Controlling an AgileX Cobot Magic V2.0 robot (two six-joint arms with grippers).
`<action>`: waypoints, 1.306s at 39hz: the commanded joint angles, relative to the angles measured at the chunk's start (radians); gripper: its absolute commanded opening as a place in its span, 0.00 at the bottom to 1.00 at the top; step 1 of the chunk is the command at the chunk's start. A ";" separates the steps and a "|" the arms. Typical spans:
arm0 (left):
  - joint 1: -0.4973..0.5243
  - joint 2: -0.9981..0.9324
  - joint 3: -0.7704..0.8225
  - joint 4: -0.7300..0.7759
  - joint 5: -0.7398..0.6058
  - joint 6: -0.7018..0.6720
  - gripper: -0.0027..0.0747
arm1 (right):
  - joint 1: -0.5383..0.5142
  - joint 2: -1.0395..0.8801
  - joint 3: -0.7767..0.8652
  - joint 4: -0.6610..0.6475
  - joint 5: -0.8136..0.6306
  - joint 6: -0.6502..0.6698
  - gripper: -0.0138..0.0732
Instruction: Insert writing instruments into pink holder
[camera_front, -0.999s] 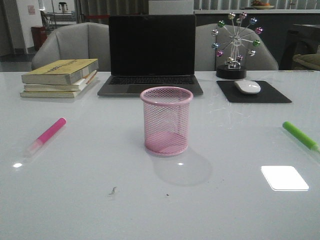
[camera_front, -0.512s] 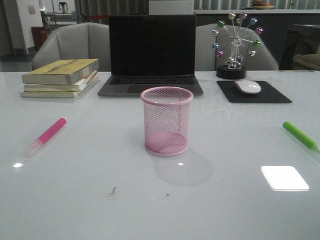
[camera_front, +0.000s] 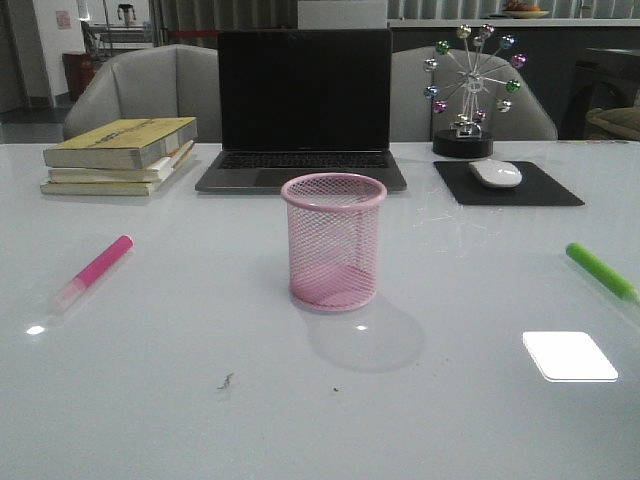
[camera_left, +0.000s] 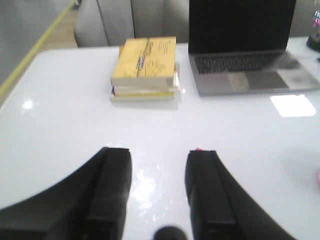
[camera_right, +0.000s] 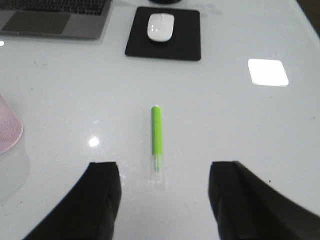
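A: Left pincer (camera_left: 159, 192)?

B: Jaws part open, nothing between them, nothing touched; it hangs above the white worktop (camera_left: 60, 125). A sliver of the pink marker (camera_left: 199, 149) shows just past the tip of one finger. The stack of books (camera_left: 144, 67) and the laptop (camera_left: 245, 47) lie well beyond.

A: Right pincer (camera_right: 165, 192)?

B: Also part open and empty, above the worktop. The green marker (camera_right: 157, 137) lies flat just ahead of the gap, in line with it, untouched. The mouse (camera_right: 160, 26) on its black pad (camera_right: 187, 37) sits farther out.

A: The holder?

B: The pink mesh cup (camera_front: 333, 240) stands upright mid-worktop, empty, well apart from both markers.
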 joint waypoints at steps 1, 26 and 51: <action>-0.004 0.051 -0.039 0.003 -0.057 -0.010 0.48 | -0.005 0.039 -0.035 -0.016 -0.074 -0.007 0.73; -0.004 0.116 -0.039 0.003 -0.089 -0.010 0.48 | -0.005 0.595 -0.430 0.008 0.162 -0.007 0.73; -0.004 0.116 -0.039 -0.027 -0.087 -0.010 0.48 | -0.005 1.192 -0.893 0.000 0.380 -0.025 0.73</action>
